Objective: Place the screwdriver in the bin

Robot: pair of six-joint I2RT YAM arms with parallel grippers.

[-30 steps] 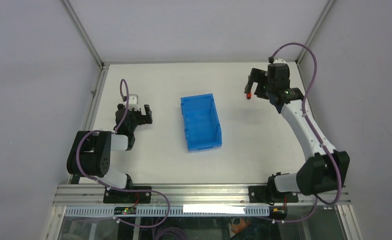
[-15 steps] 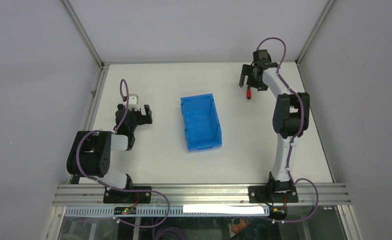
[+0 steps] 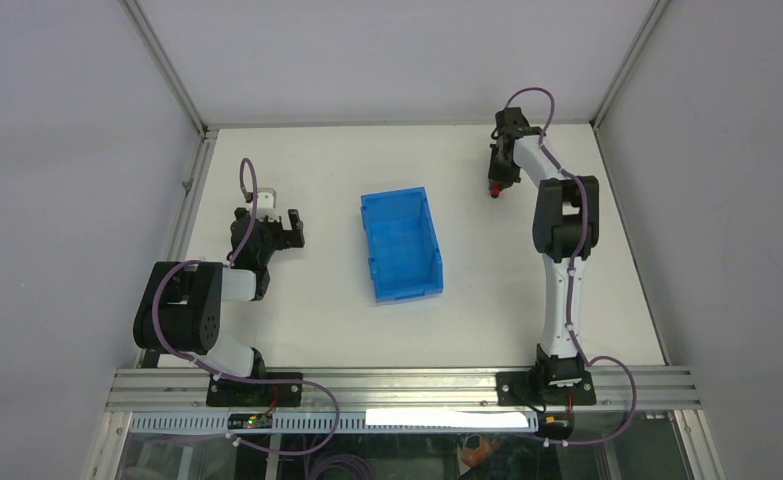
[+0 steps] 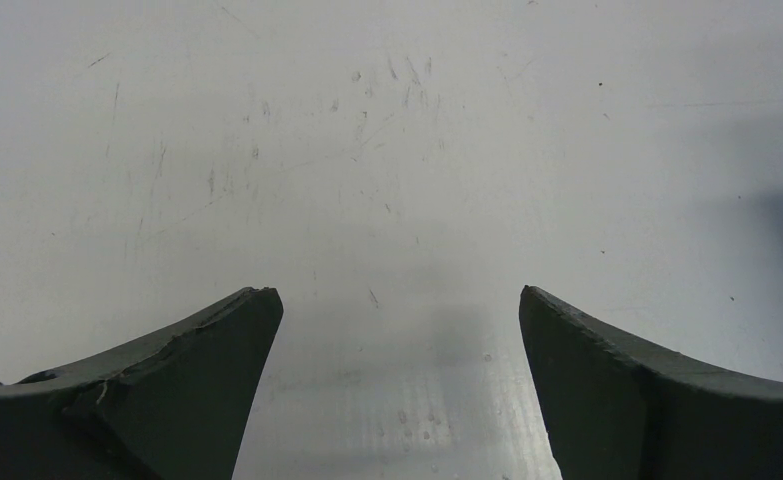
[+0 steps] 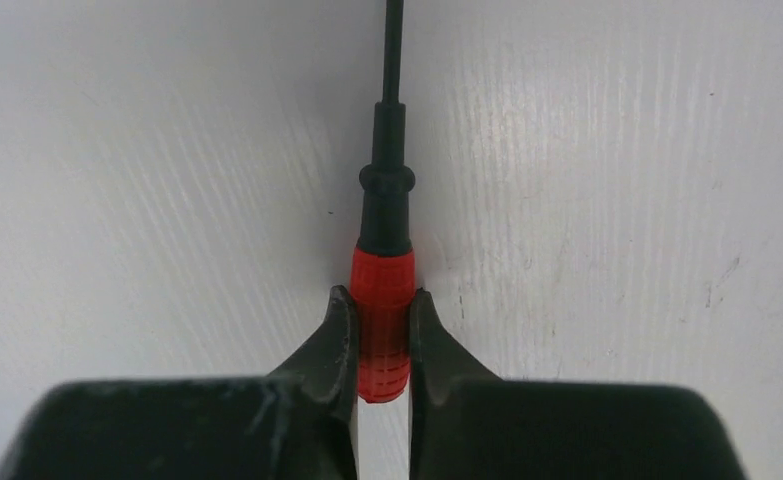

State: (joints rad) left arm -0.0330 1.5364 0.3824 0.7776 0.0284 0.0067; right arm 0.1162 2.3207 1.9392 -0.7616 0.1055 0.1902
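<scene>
The screwdriver [image 5: 382, 300], red-handled with a thin black shaft, lies on the white table at the far right [image 3: 494, 190]. My right gripper [image 5: 381, 300] is shut on its red handle, a finger pressed to each side, the shaft pointing away from the wrist. From above, the right gripper [image 3: 497, 178] is stretched far back over it. The blue bin [image 3: 401, 245] stands in the middle of the table, well to the left of the screwdriver, with nothing in it. My left gripper [image 3: 281, 230] rests open at the left over bare table [image 4: 397, 300], holding nothing.
A metal frame rail [image 3: 192, 185] runs along the table's left edge, and a grey wall stands behind the far edge. The right arm [image 3: 563, 260] stands tall between its base and the far right corner.
The right arm has come down near the far edge. Its jaws, open a second ago, have come down and shut on the red handle. The left arm and the bin have not moved.
</scene>
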